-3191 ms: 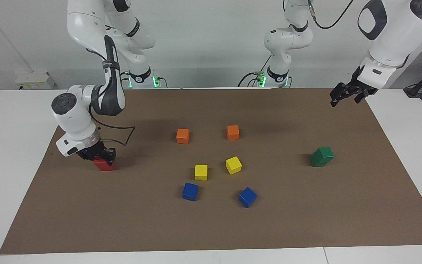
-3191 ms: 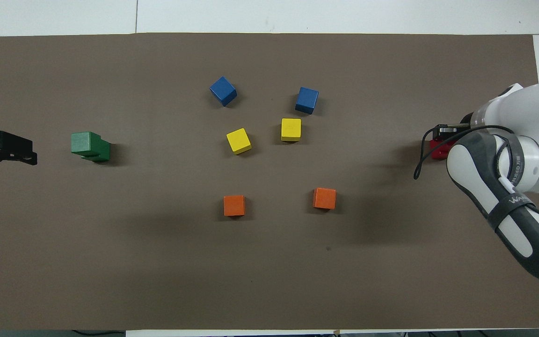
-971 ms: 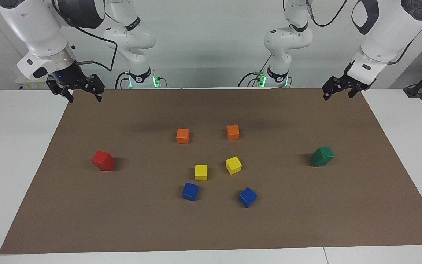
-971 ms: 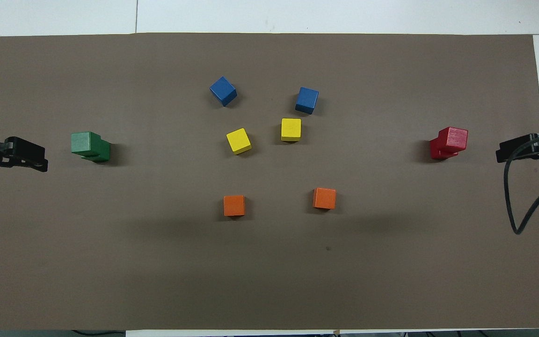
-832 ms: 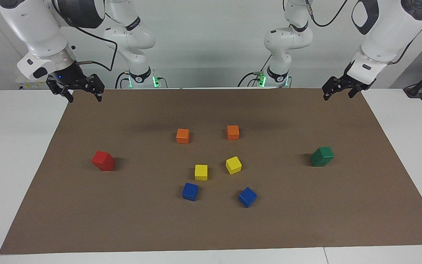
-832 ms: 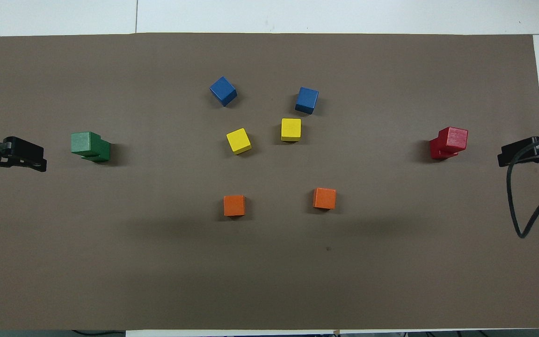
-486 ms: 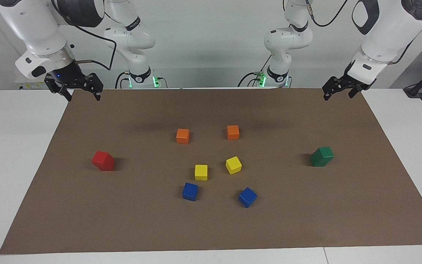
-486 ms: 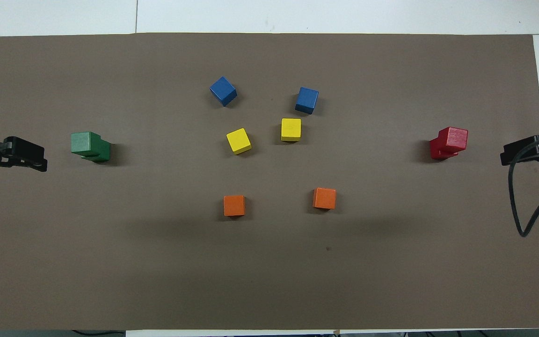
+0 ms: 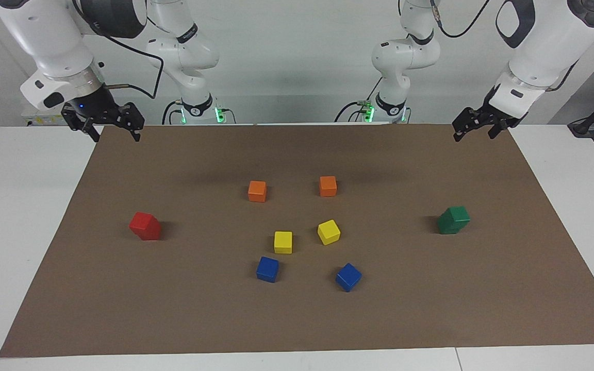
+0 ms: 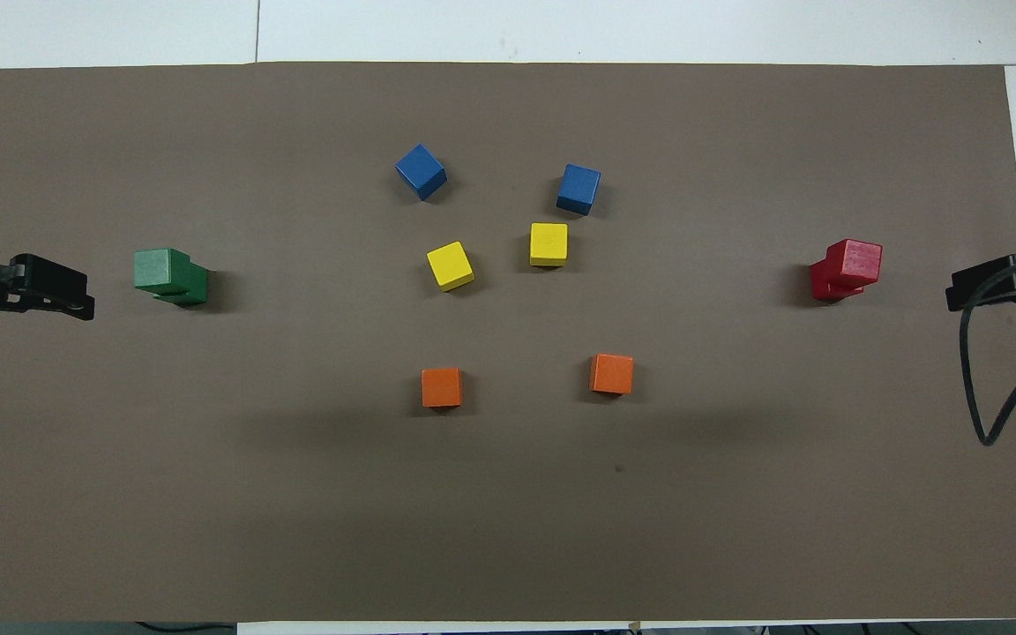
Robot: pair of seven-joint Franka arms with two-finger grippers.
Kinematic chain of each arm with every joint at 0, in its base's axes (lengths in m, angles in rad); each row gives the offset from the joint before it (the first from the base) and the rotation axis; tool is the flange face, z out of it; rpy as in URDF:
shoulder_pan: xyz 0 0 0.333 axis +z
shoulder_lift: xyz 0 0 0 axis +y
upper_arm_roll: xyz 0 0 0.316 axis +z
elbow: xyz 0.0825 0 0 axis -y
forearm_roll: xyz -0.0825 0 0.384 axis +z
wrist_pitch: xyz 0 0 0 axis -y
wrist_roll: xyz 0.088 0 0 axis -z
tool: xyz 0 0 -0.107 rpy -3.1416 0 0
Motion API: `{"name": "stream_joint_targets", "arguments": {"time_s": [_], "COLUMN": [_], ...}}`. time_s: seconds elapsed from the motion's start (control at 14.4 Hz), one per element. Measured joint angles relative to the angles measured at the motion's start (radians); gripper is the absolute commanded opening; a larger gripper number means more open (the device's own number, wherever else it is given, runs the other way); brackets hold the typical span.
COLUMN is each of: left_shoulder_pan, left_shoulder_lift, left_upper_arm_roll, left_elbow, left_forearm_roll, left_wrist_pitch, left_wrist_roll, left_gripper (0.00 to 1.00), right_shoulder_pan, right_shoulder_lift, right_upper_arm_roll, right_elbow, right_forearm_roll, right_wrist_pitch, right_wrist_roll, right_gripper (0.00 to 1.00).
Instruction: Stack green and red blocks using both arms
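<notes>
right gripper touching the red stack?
Apart. The facing view shows the right gripper raised over the mat's edge, with bare brown mat between it and the red blocks. It is open and holds nothing.

Facing view: high, distant, looks toward robots. Overhead view: steep, looks down. Both share brown mat (image 9: 297,319).

A white bench (image 9: 18,216) carries a brown mat (image 9: 431,309). A plain pale wall (image 9: 297,62) rises at the robots' end. Light is even.
</notes>
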Motion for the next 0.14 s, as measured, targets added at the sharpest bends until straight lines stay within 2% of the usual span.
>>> {"name": "stream_joint_targets", "arguments": {"time_s": [0.14], "left_shoulder_pan": [0.0], "left_shoulder_lift": [0.0], "left_upper_arm_roll": [0.0], "left_elbow": [0.0], "left_forearm_roll": [-0.001], "left_wrist_pitch": [0.001], "left_wrist_roll": [0.0], "left_gripper": [1.0], "right_shoulder_pan": [0.0], "right_shoulder_lift": [0.0], "right_upper_arm_roll": [0.0], "right_elbow": [0.0], "right_forearm_roll": [-0.004], "right_wrist_pitch": [0.0], "right_wrist_roll": [0.0], "right_gripper": [1.0]}}
